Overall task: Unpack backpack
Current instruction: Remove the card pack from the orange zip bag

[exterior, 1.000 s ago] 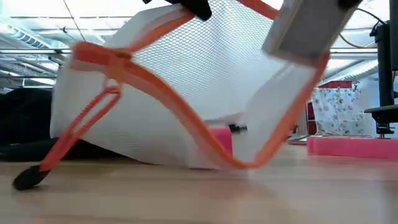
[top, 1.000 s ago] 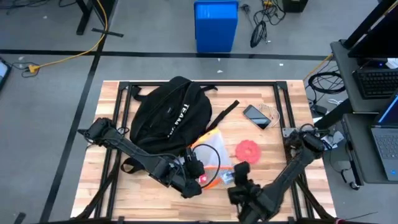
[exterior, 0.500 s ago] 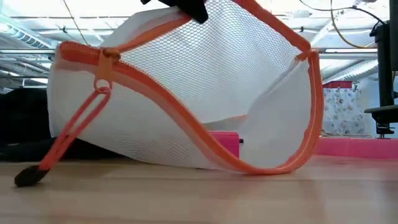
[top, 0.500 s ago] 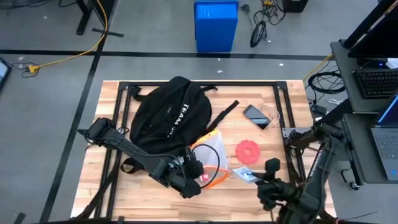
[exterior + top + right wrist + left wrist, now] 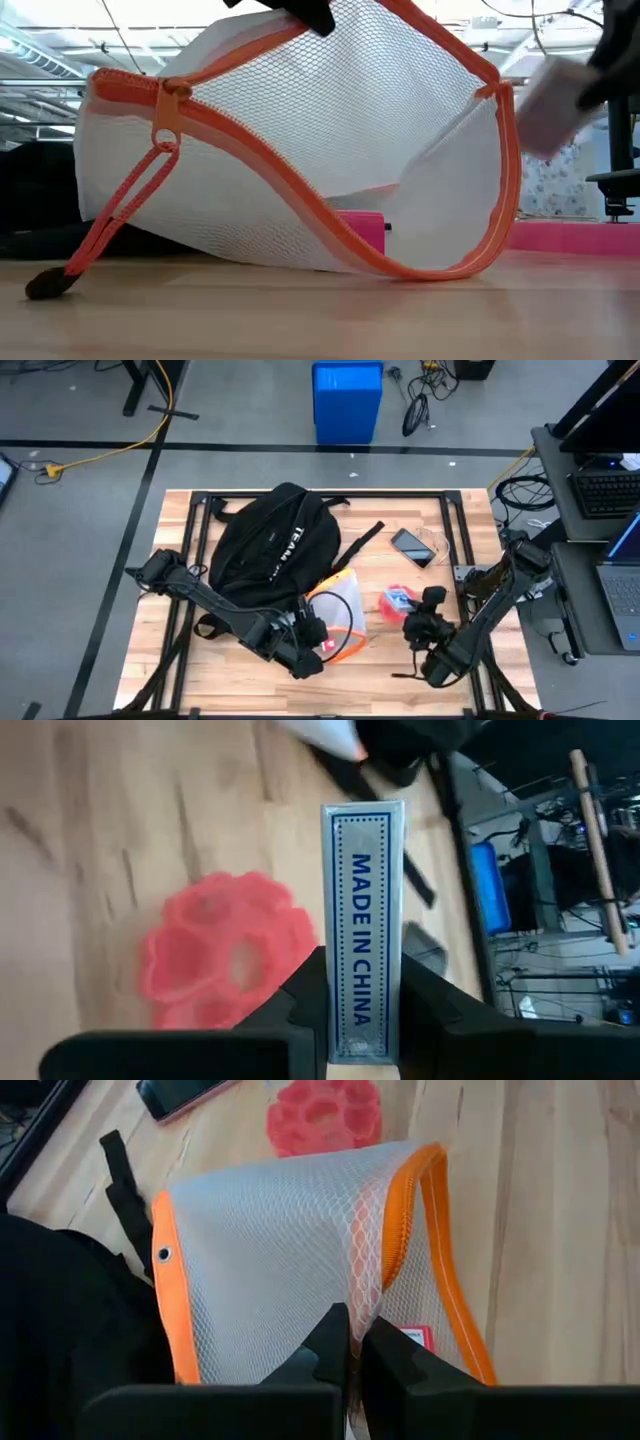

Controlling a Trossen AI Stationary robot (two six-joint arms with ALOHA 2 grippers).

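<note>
The backpack [image 5: 272, 550] lies slumped at the far left part of the table [image 5: 455, 565]; it looks soft and floppy, so I think a strap or the zipper edge is the best place to take it. The left gripper [image 5: 347, 1348] is just beside its near edge, pinched on the rim of a mesh pouch [image 5: 290, 1270] with orange trim; the right gripper [image 5: 362, 1010] is well apart from the backpack, clamped on a small box [image 5: 362, 920] above the pink disc [image 5: 220, 960].
</note>
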